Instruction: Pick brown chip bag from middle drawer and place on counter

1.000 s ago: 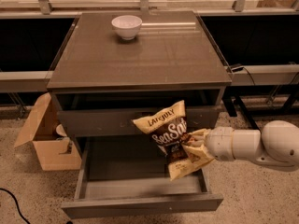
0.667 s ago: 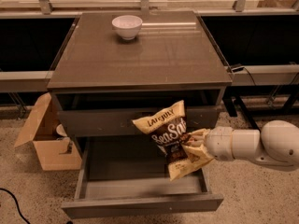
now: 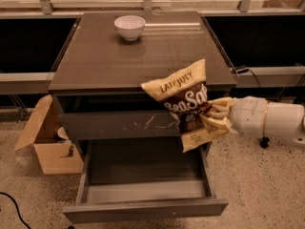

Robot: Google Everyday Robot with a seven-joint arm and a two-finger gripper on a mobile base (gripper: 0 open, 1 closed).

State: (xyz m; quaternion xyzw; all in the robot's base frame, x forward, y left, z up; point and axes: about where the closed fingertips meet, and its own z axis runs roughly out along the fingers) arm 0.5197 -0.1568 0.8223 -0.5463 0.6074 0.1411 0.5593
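The brown chip bag hangs in the air in front of the cabinet, its cream top level with the counter's front edge. My gripper reaches in from the right and is shut on the bag's lower right side. The middle drawer is pulled out below the bag, and its inside shows nothing in it. The counter is the glossy grey-brown top just behind and above the bag.
A white bowl stands at the back of the counter. The drawer front above the open drawer has white scratches. An open cardboard box sits on the floor at the left. A dark cable lies at the lower left.
My gripper has lifted the bag higher, from just over the open drawer up to the level of the counter's front edge.
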